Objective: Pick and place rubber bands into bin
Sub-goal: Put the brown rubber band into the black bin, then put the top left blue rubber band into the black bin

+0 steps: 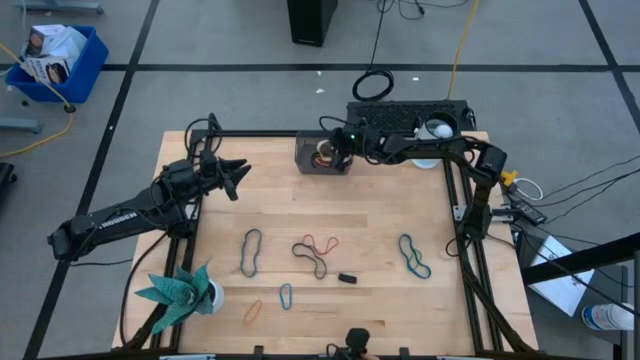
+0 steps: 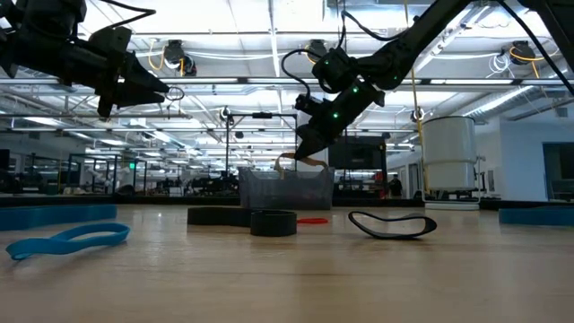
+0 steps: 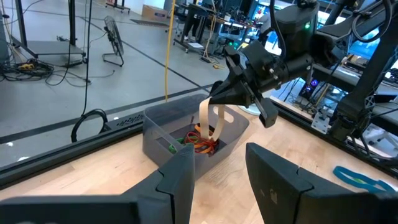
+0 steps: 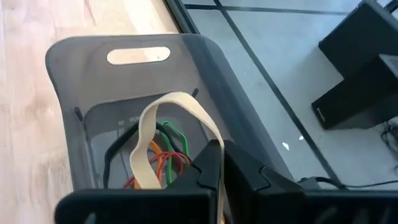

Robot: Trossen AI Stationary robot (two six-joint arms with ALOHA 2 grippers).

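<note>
The right gripper (image 3: 214, 102) hangs just above the bin (image 1: 309, 157), its jaws pinched together on a tan rubber band (image 4: 168, 118) whose loop dangles down into the bin's open top. Under that loop, on the bin's floor, lie more bands already dropped in: a green one (image 4: 171, 134), orange and red ones (image 3: 202, 144) tangled together, and a dark one along the wall. The bin is a small grey see-through tray with a slot handle in its end wall, standing at the far edge of the table (image 1: 380, 230), near the middle. The left gripper (image 1: 236, 178) is held in the air over the table's left far part, well apart from the bin and pointed toward it, its jaws standing partly apart with nothing between them. On the table nearer the front, the remaining bands are spread out: a blue one (image 1: 250, 251) at the left, a black one (image 1: 310, 258) touching a red one (image 1: 323, 243) near the middle, a teal one (image 1: 414, 256) at the right, and by the front edge a small blue one (image 1: 286, 295) and an orange one (image 1: 252, 311). A small black rubber band lies just right of the black band. A teal plant in a white pot (image 1: 185, 290) stands at the front left corner.
</note>
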